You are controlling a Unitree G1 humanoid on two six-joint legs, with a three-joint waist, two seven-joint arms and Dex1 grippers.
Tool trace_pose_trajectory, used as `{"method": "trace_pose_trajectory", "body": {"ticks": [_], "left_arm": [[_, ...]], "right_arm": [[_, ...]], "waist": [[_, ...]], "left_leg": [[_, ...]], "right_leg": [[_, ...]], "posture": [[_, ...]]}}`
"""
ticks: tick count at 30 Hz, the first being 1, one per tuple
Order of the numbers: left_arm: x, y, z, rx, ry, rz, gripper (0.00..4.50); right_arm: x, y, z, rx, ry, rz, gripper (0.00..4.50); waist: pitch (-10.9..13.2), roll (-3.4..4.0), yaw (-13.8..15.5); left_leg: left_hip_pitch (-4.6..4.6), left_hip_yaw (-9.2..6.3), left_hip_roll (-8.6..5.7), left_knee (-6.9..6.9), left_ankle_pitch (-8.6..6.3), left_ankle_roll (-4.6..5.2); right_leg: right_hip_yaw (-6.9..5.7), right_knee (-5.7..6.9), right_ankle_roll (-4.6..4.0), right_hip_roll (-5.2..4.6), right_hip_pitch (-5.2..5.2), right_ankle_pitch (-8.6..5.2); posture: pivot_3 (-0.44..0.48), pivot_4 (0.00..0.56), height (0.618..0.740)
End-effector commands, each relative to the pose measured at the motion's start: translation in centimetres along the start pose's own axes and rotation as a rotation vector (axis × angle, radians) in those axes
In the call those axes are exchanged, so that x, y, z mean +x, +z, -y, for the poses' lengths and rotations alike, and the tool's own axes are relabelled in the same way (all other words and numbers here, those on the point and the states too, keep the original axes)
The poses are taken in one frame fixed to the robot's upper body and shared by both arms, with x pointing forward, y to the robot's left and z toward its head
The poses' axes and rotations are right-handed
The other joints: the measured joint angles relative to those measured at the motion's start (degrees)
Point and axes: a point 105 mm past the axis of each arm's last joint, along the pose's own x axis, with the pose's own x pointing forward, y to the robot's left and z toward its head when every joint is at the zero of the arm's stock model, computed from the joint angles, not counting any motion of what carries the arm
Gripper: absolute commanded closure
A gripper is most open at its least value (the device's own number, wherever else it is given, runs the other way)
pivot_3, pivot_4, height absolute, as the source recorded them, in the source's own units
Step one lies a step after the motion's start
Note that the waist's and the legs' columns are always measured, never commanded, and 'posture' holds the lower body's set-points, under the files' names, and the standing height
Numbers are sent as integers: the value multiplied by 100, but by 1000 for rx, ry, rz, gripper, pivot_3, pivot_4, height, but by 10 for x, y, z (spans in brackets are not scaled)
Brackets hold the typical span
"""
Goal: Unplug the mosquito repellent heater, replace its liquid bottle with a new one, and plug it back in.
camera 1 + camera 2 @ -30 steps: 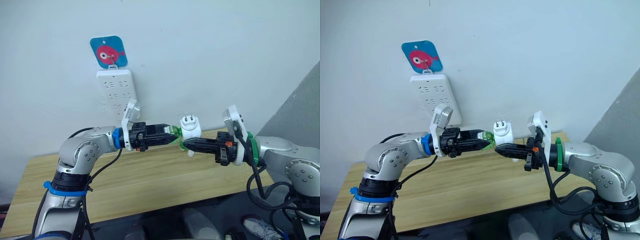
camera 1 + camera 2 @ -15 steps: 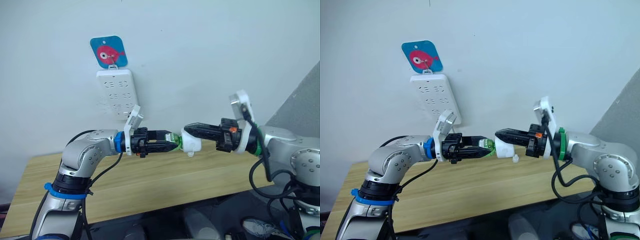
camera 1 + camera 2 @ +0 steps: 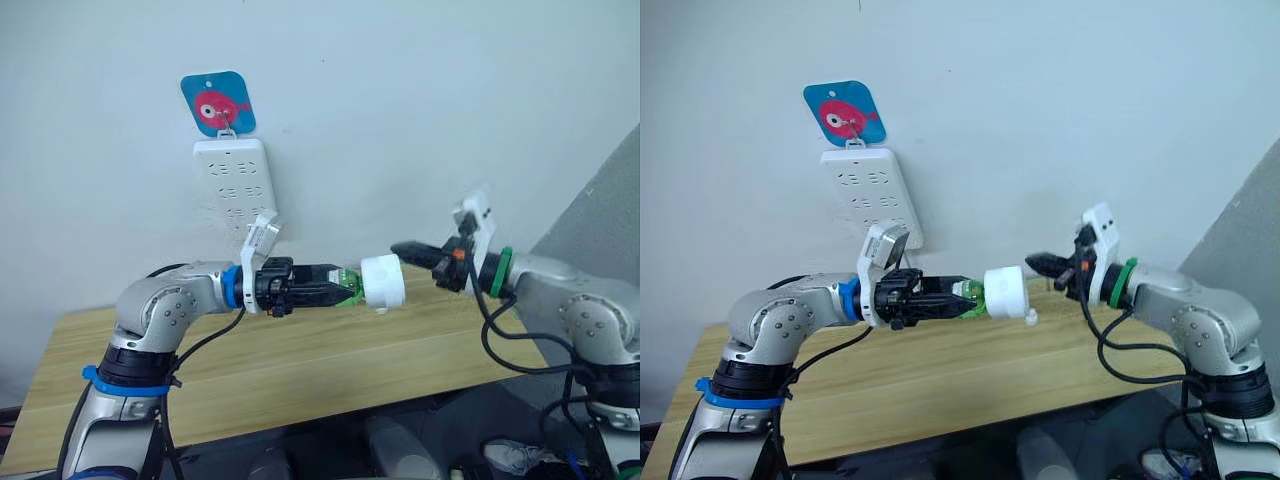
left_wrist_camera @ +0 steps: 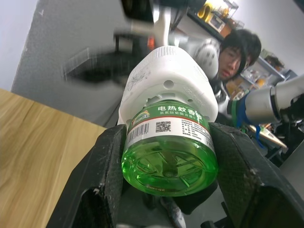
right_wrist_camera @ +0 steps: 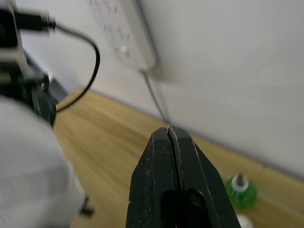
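Fingers (image 4: pixel 107 180) of my left tool (image 3: pixel 335 283) are clamped on a green liquid bottle (image 4: pixel 168 154), one on each side of it. The bottle sits screwed into the mosquito repellent heater (image 3: pixel 383 282), a white rounded unit that hangs in the air off the bottle's end, above the wooden table (image 3: pixel 300 370) and touching nothing else.

My right tool (image 3: pixel 408 248) is just beside the heater, apart from it, pointing toward it from the other side. Its two black fingers (image 5: pixel 187 175) are pressed together with nothing between them.

Past that tool, a second green bottle (image 5: pixel 241 191) stands on the table near the wall. A white power strip (image 3: pixel 237 185) hangs on the wall under a blue tag with a red fish (image 3: pixel 217 103). A person (image 4: pixel 235 54) sits in the background beyond the heater.
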Motion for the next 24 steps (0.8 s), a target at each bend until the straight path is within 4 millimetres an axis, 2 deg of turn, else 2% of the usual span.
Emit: {"method": "trace_pose_trajectory", "body": {"ticks": [1, 8, 15, 24], "left_arm": [[1, 13, 9, 34, -32, 20, 2146], [1, 15, 3, 15, 3, 37, 2147], [0, 18, -4, 19, 43, 62, 2148], [1, 13, -12, 79, 92, 30, 2149]], "right_arm": [[-1, 5, -21, -31, 89, 6, 4500], [-9, 9, -50, 6, 252, 18, 4500], [-13, 13, -59, 27, 299, 18, 4500], [-16, 25, -68, 34, 335, 45, 4500]], "waist": [[0, 0, -1], [0, 0, 7], [0, 0, 5], [0, 0, 0]], "left_leg": [[1, 0, 0, 0, 0, 0], [-1, -1, 0, 1, 0, 0], [0, 0, -1, 0, 0, 0], [0, 0, -1, 0, 0, 0]], "right_leg": [[0, 0, 0, 0, 0, 0], [-1, 0, 0, 0, 1, 0], [0, -1, 0, 0, 1, 0], [0, -1, 0, 1, 1, 0]], "posture": [[-270, 68, 740], [-270, 68, 740], [-270, 68, 740], [-282, 69, 740]]}}
